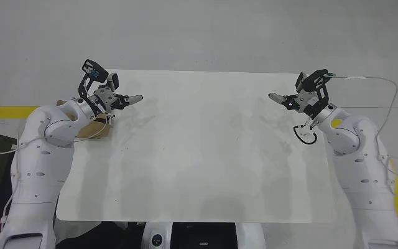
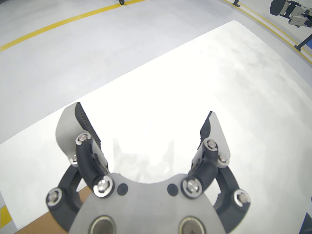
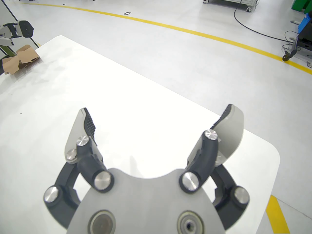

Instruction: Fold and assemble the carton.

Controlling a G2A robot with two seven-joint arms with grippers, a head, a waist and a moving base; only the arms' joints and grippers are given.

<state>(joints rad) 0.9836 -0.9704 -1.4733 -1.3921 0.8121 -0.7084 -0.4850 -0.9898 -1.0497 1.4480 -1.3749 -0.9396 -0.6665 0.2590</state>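
In the top view, the bench (image 1: 199,162) is seen as a white sheet across the middle of the frame. Near its upper left corner the left tool (image 1: 129,99) is held above the surface, its tips pointed toward the centre of the frame. In the left wrist view the left tool (image 2: 144,110) is seen with its fingers (image 2: 81,120) spread wide apart and nothing between them, over bare bench (image 2: 185,81).

Toward the upper right of the top view, the right tool (image 1: 277,97) is held above the bench, aimed back toward the centre. In the right wrist view the right tool (image 3: 157,109) is likewise spread wide with nothing gripped, above the bench (image 3: 136,91).

The carton (image 1: 96,129), a brown, partly folded piece of cardboard, is found at the left edge of the bench in the top view, just beneath the left arm and behind the left tool. In the right wrist view the carton (image 3: 20,59) is seen at the bench's far corner, flaps raised.

Beyond the bench, a pale floor (image 3: 195,57) crossed by a yellow line (image 3: 170,26) is seen.
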